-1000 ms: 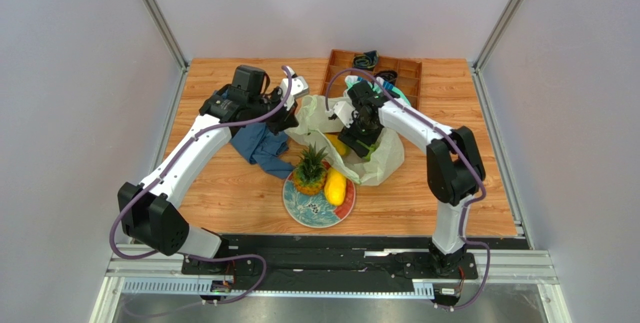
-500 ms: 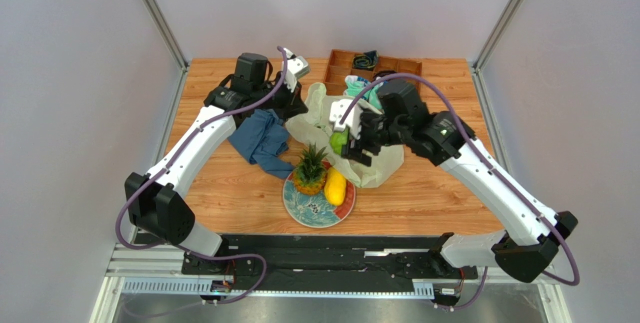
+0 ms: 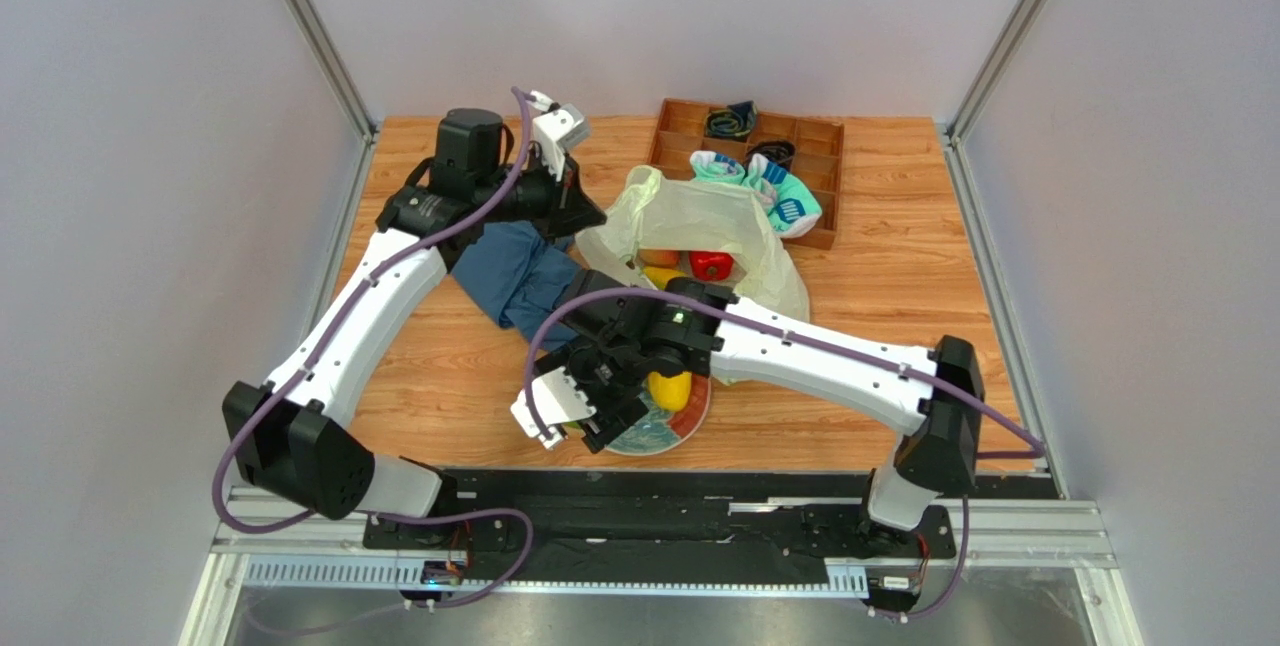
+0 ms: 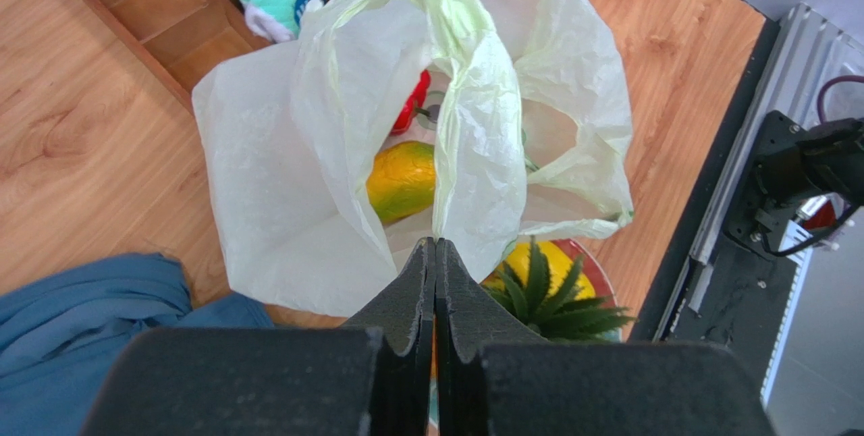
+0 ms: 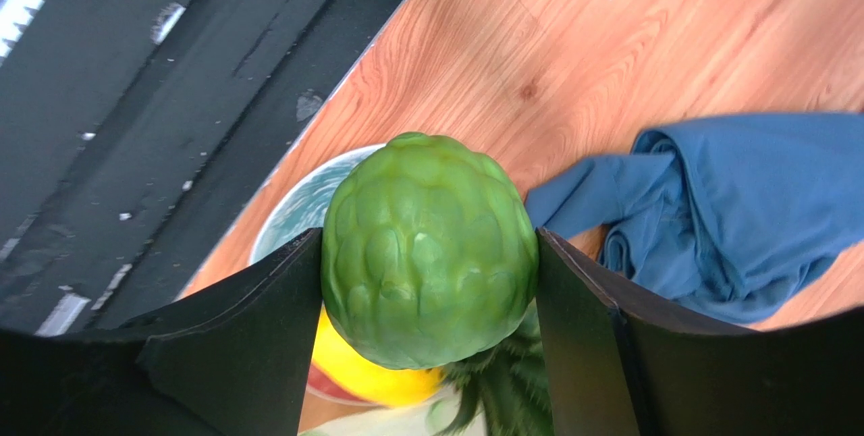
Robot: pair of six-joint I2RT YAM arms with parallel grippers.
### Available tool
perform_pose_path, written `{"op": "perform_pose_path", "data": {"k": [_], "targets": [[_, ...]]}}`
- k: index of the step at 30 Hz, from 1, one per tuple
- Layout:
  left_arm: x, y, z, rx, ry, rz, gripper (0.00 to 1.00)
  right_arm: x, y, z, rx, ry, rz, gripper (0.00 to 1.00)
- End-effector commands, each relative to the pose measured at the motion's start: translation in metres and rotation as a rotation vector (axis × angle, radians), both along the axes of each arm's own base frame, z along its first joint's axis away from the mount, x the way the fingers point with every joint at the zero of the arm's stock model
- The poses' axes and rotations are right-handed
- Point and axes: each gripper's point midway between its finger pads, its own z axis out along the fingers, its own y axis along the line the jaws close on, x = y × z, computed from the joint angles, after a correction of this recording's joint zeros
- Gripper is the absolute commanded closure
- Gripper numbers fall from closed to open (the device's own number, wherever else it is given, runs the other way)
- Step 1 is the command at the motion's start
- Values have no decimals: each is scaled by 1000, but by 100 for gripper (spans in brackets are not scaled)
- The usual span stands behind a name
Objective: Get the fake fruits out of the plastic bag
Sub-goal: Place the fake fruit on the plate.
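- Right pincer [image 5: 429, 242] was clamped on the green bumpy fruit [image 5: 426, 289]. One dark finger pressed against each side, and the jaws were spread only as wide as the fruit.
- From above, that pincer hung at lower centre of the frame, over the left part of the patterned plate [image 3: 672, 441].
- The right wrist view showed the fruit held above the plate's pale rim. Yellow mango skin and green pineapple leaves were under it at the bottom edge.
- The left pincer [image 4: 436, 254] had its fingers pressed flat together on a thin fold of the plastic bag [image 4: 335, 132]. A strip of the bag ran from its mouth down into the fingertips at lower centre of the left wrist view.
- The bag lay on the wooden bench [image 3: 902, 271] at the centre of the top view, with its mouth gaping.
- Inside it sat an orange-and-green peach [image 4: 403, 178] and, above that in the frame, a red pepper [image 4: 414, 102] partly hidden by the plastic.
- The pineapple [image 4: 553, 304] and the mango [image 3: 672, 388] rested on the plate, just below the bag in the top view.
- A blue cloth [image 3: 519, 274] lay crumpled left of the bag.
- Teal-and-white socks [image 3: 766, 189] lay at the bag's upper right, against the wooden tray [image 3: 819, 136].
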Motion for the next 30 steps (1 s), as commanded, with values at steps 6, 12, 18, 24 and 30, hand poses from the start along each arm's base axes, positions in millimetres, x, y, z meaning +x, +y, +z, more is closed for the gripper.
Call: {"op": "perform_pose_path", "data": {"k": [6,12,18,24,30], "targets": [[-34,11,26,-67,-86,-7,100,27,26,-70,-143,-180,75,44],[-44,13,17,-67,-64,-19,100,43,36,-93,-145,-257,80,45],[-47,13,11,-68,-48,-22,100,51,41,-114,-194,-291,85,44],[-44,11,10,-74,-41,-23,100,50,27,-124,-229,-289,82,0],[-37,7,21,-86,-40,-23,100,25,46,-25,20,-184,49,0]]}}
